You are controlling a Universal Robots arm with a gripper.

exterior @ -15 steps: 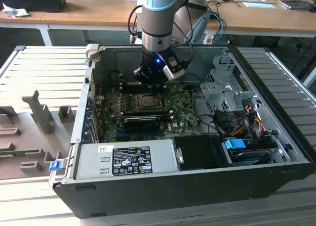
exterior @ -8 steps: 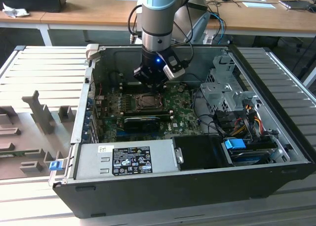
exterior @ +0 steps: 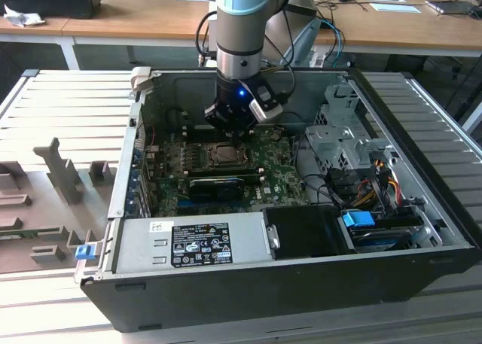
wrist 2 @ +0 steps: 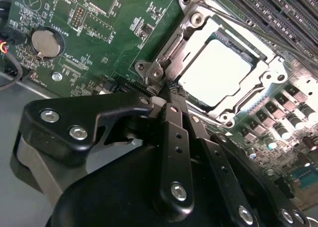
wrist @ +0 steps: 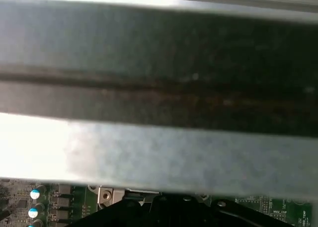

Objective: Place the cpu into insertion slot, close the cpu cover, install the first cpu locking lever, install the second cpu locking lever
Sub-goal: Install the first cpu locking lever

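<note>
In the exterior view my gripper point(exterior: 235, 130) reaches down into the open computer case, just above the far edge of the insertion slot point(exterior: 218, 156). The second wrist view shows the cpu point(wrist 2: 218, 73), its silver top seated in the insertion slot point(wrist 2: 237, 44). The cpu cover point(wrist 2: 171, 47) lies flat around it. A thin lever rod point(wrist 2: 233, 22) runs along one side of the socket. My gripper point(wrist 2: 171, 94) is at the socket's corner with its black fingers point(wrist 2: 175, 137) drawn together, shut. I cannot make out anything between them.
A long black card point(exterior: 218, 184) lies just in front of the socket. The power supply point(exterior: 192, 242), the drive cage point(exterior: 339, 141) and cables point(exterior: 369, 182) crowd the case. The case wall point(wrist: 159, 147) is close to the wrist. A coin battery point(wrist 2: 44, 42) and memory slots point(wrist 2: 278, 8) flank the socket.
</note>
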